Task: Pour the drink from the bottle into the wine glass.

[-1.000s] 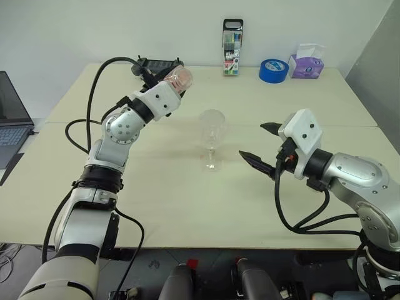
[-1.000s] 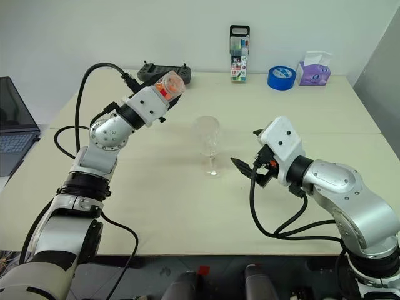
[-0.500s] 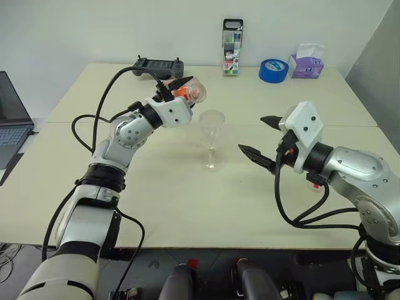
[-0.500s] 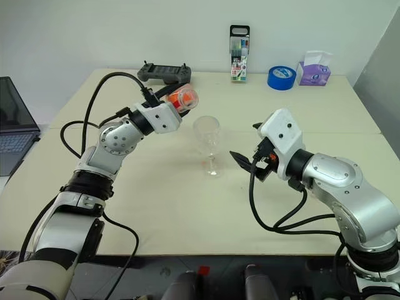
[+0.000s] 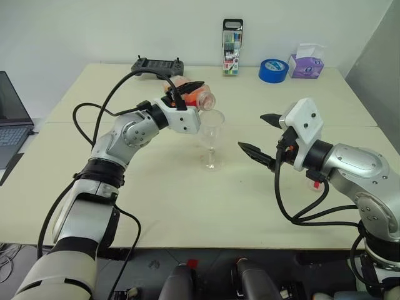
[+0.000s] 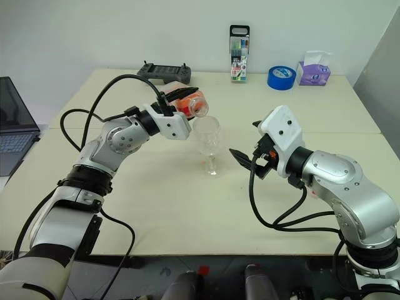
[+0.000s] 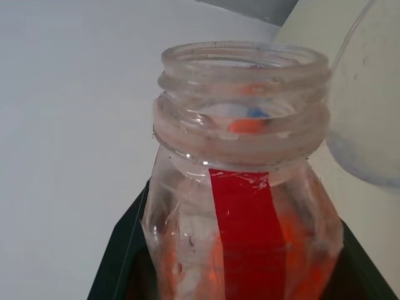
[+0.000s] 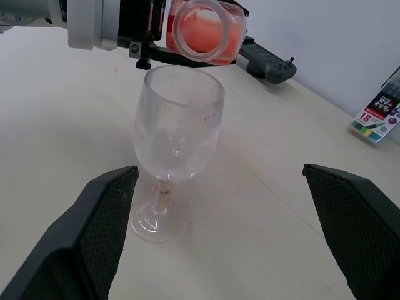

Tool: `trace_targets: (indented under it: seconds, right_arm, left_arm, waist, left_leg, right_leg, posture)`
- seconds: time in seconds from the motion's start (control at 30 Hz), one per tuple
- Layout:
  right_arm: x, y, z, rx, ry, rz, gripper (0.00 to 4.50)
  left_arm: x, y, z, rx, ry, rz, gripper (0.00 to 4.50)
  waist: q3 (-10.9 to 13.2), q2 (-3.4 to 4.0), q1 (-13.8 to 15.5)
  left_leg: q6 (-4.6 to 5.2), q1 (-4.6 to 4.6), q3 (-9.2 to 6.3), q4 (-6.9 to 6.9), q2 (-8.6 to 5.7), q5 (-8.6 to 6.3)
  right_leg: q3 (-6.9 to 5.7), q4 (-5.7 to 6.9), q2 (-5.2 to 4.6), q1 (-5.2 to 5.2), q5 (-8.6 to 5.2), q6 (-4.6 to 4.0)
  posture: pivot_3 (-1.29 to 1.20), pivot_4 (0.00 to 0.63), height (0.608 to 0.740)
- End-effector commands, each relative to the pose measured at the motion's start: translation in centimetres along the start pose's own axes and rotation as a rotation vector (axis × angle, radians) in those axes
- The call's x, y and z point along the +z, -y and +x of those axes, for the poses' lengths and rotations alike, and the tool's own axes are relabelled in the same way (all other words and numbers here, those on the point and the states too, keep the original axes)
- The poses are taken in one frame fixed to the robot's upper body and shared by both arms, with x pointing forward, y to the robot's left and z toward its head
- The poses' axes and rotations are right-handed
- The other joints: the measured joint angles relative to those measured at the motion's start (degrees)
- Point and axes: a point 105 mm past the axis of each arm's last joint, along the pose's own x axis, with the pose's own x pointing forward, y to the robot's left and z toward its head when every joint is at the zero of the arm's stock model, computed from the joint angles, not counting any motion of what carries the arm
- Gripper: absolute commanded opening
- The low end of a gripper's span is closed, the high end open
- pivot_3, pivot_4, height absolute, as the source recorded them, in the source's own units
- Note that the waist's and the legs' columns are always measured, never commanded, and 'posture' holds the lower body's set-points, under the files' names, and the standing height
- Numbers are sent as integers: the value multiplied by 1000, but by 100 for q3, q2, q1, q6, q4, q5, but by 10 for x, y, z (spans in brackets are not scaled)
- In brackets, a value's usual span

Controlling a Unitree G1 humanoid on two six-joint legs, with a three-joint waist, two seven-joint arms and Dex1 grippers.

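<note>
Left gripper clamping bottle; tipping mouth over wine glass rim, slowly. Right gripper spread, empty.

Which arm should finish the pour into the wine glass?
Left. Its gripper already holds the uncapped bottle tilted, mouth just above the wine glass rim. The right gripper hangs beside the glass, jaws open and empty.

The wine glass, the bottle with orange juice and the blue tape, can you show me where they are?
wine glass (image 8: 178, 125), right wrist view, on the clear bowl.
bottle (image 7: 244, 231), left wrist view, on the red label strip.
blue tape roll (image 5: 273, 70), left eye view, on the roll's outer side.
</note>
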Motion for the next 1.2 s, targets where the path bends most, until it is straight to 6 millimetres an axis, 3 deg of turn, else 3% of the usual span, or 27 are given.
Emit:
trace_targets:
  seconds: [0.03, 1.2]
  right_arm:
    - [13, 2, -2, -10, 45, -35, 4500]
    - [13, -1, -2, 17, 56, -28, 4500]
  left_arm:
    - [7, -24, 2, 54, 38, 77, 1691]
    - [4, -25, -2, -2, 64, 227, 1691]
  waist:
    - [0, 0, 0]
    - [0, 0, 0]
  left_leg:
    - [0, 0, 0, 0, 0, 0]
    - [0, 0, 1, 1, -1, 0]
  right_leg:
    - [0, 0, 0, 0, 0, 0]
    - [0, 2, 0, 0, 0, 0]
  posture:
    - [0, 150, 740]
    - [0, 150, 740]
